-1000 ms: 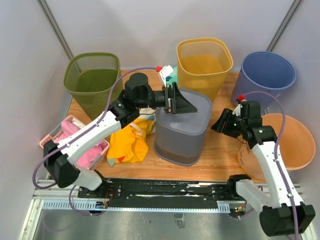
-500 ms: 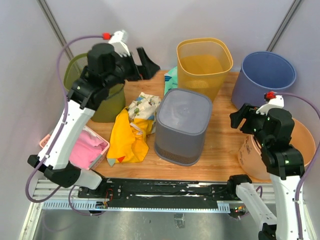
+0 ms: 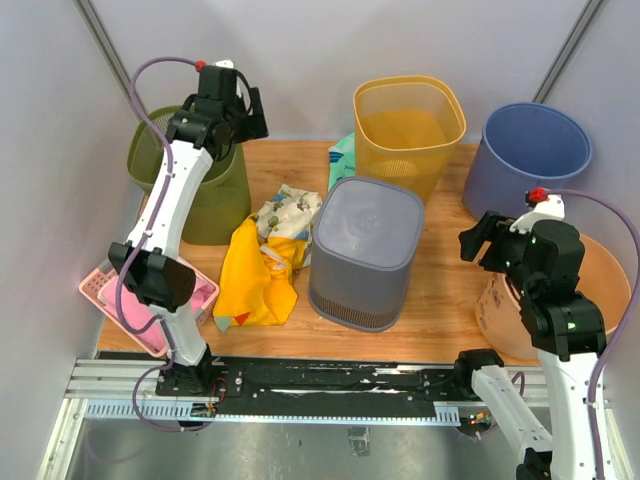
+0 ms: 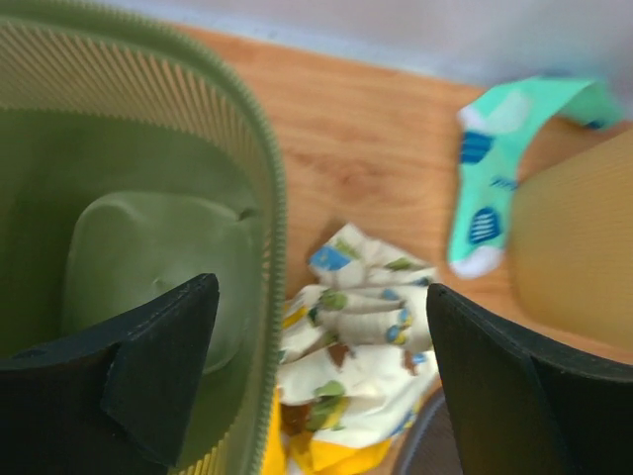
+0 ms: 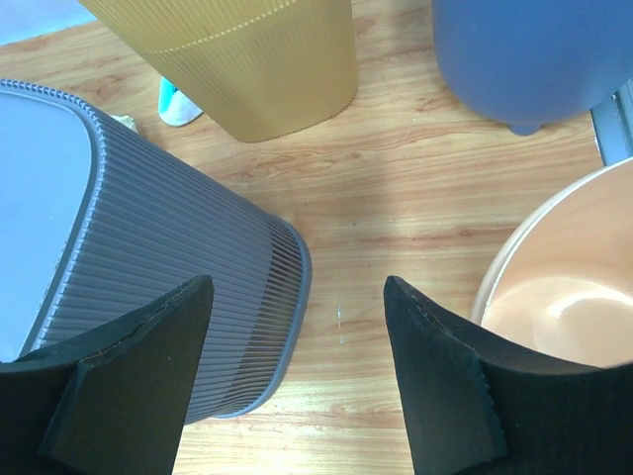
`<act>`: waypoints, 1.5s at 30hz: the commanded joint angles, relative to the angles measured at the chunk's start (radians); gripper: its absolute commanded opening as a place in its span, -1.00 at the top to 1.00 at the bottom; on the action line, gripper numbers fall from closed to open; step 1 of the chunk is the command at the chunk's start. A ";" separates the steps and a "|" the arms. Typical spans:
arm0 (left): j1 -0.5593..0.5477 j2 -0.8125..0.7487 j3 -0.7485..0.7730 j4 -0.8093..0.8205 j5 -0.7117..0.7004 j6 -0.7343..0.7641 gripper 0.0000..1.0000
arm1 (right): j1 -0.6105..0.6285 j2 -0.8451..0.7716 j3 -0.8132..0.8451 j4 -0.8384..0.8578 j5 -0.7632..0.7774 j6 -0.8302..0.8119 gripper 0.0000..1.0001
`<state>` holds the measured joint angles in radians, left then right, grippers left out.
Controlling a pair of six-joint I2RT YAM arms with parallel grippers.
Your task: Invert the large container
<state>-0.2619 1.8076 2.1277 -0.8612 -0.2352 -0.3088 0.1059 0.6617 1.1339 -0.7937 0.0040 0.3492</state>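
Top external view is showing the grey ribbed container [image 3: 365, 245] standing mid-table with its flat closed base facing up and its wider rim resting on the wood, so it is looking already inverted. The right wrist view is agreeing: smooth base on top, ribbed wall [image 5: 168, 267] flaring down to the board.

The left gripper [image 3: 243, 108] is hovering high, well to the left of and behind the grey container, over the rim of the green basket [image 3: 225, 200]; its fingers are standing wide apart and holding nothing. The right gripper [image 3: 482, 240] is hanging just to the right of the grey container, apart from it, jaws likewise spread and empty, with the peach tub [image 3: 600, 270] beyond.

A yellow garment [image 3: 255, 280] and a patterned cloth [image 3: 290, 215] are lying against the grey container's left side; a yellow basket [image 3: 410, 120] is standing just behind it.

Judging from this, the grey container's flipping step is reading as finished and the left arm is turning to the green basket, which is still upright. Any next move is calling for the left gripper to close on the green basket's rim.
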 commanded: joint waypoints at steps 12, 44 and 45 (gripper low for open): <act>0.015 0.014 -0.014 -0.030 -0.001 0.061 0.98 | 0.009 0.095 -0.007 0.003 -0.016 -0.043 -0.38; 0.310 -0.221 -0.715 1.174 0.809 -0.715 1.00 | 0.009 0.052 -0.062 -0.034 -0.002 0.000 -0.32; 0.319 -0.211 -0.728 1.165 0.814 -0.708 1.00 | 0.008 0.047 -0.069 -0.033 -0.003 0.003 -0.32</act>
<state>0.0319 1.6188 1.4517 0.0498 0.4335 -0.8856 0.1059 0.7227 1.0950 -0.8143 -0.0063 0.3367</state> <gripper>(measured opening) 0.058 0.662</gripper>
